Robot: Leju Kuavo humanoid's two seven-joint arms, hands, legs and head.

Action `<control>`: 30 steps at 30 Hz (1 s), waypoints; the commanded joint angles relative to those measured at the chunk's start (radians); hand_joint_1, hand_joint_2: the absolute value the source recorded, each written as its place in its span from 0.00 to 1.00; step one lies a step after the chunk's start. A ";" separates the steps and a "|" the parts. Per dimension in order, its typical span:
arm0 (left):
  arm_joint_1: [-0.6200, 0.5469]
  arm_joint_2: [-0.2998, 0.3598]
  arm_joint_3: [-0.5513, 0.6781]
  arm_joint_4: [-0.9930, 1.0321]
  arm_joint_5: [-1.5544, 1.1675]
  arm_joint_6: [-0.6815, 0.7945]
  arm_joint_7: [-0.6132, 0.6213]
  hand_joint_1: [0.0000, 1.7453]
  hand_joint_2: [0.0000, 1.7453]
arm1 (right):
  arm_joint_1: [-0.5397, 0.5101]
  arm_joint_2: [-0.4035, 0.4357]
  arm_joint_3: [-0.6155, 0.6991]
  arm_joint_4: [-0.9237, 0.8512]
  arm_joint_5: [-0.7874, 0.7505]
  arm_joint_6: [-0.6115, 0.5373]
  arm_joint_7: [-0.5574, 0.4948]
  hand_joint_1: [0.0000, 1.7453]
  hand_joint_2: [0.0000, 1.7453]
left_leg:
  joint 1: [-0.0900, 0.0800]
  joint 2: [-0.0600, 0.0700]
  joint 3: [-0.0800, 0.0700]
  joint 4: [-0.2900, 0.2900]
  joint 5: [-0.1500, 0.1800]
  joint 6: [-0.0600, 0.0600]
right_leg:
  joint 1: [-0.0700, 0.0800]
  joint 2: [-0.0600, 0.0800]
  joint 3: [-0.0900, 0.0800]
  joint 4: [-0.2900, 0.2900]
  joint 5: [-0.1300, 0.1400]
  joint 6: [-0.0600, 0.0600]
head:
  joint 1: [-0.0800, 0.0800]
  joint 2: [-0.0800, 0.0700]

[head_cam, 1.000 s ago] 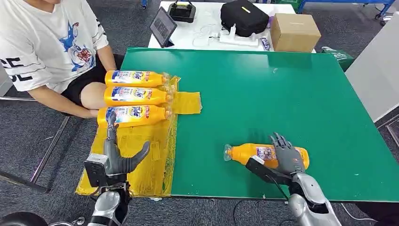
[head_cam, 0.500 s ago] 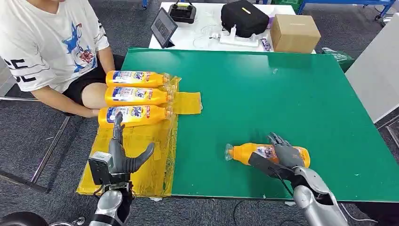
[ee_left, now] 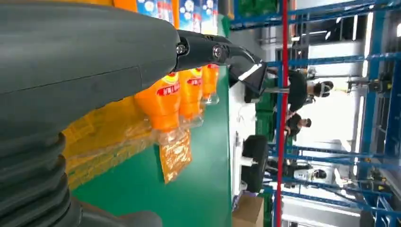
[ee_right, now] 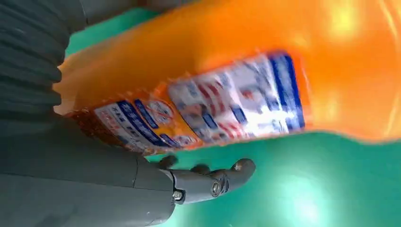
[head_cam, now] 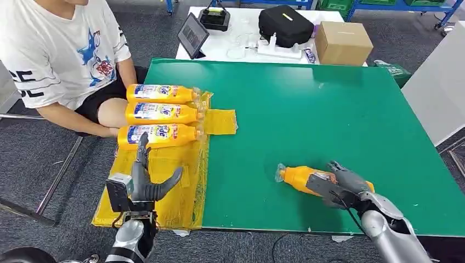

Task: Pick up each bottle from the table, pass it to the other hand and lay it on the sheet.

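Orange plastic catches the eye first: three bottles lie side by side on the yellow sheet [head_cam: 164, 181] at the left of the frame, the far bottle [head_cam: 162, 93] uppermost, the middle bottle [head_cam: 160, 113] below it, and the near bottle [head_cam: 158, 135] lowest, all with their clear caps pointing right. The sheet hangs over the left edge of the green table [head_cam: 307, 109], with a small flap reaching right beside the caps.

At the upper left a person in a white printed T-shirt [head_cam: 55, 49] sits just beside the table, a forearm near the bottles.

In the lower left the left hand [head_cam: 143, 181] is raised over the sheet, holding nothing, fingers upright and apart with the thumb out to the right; its fingertips reach up in front of the near bottle.

At the top centre, beyond the green table, a white table [head_cam: 241, 44] carries a tablet [head_cam: 192, 34], a black bag [head_cam: 285, 24] and a cardboard box [head_cam: 343, 43].

In the lower right of the frame the fourth bottle [head_cam: 299, 176] lies on the green surface, cap toward the left. The right hand [head_cam: 341, 185] is wrapped over its body, fingers curled round it; the right wrist view shows the label [ee_right: 213, 109] close against the palm, with a finger [ee_right: 213, 182] under it above the green top.
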 commanded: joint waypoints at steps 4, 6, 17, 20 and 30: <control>-0.055 0.016 -0.010 0.121 0.032 -0.025 0.010 0.00 1.00 | 0.073 -0.086 0.116 0.058 -0.019 0.052 0.031 1.00 1.00 | 0.002 -0.004 0.002 -0.003 0.001 -0.001 | 0.002 -0.006 0.005 -0.005 0.001 -0.002 | 0.000 0.000; -0.055 0.012 -0.008 0.123 0.038 -0.027 0.009 0.00 1.00 | 0.073 -0.096 0.120 0.045 -0.021 0.052 0.036 1.00 1.00 | 0.002 -0.004 0.002 -0.001 0.000 0.000 | 0.002 -0.005 0.005 -0.004 0.000 -0.001 | 0.000 0.000; -0.003 0.005 -0.016 0.031 0.034 -0.011 0.023 0.00 1.00 | 0.002 0.327 -0.078 -0.025 0.059 -0.492 -0.217 1.00 1.00 | 0.002 0.016 -0.002 -0.001 -0.002 -0.002 | 0.002 0.012 0.005 0.000 0.006 -0.004 | 0.000 0.000; 0.002 0.003 -0.033 0.018 0.047 -0.009 0.022 0.00 1.00 | 0.007 0.418 -0.125 -0.134 0.076 -0.699 -0.382 1.00 1.00 | 0.001 0.010 -0.007 -0.001 0.001 -0.003 | 0.002 0.007 -0.001 0.001 0.007 -0.006 | 0.000 0.000; -0.014 0.002 -0.079 0.014 0.093 -0.037 0.044 0.00 1.00 | 0.042 0.495 -0.146 -0.292 0.038 -0.895 -0.505 1.00 1.00 | 0.001 0.004 -0.018 0.000 0.006 -0.003 | 0.002 0.002 -0.009 0.003 0.006 -0.004 | 0.000 0.000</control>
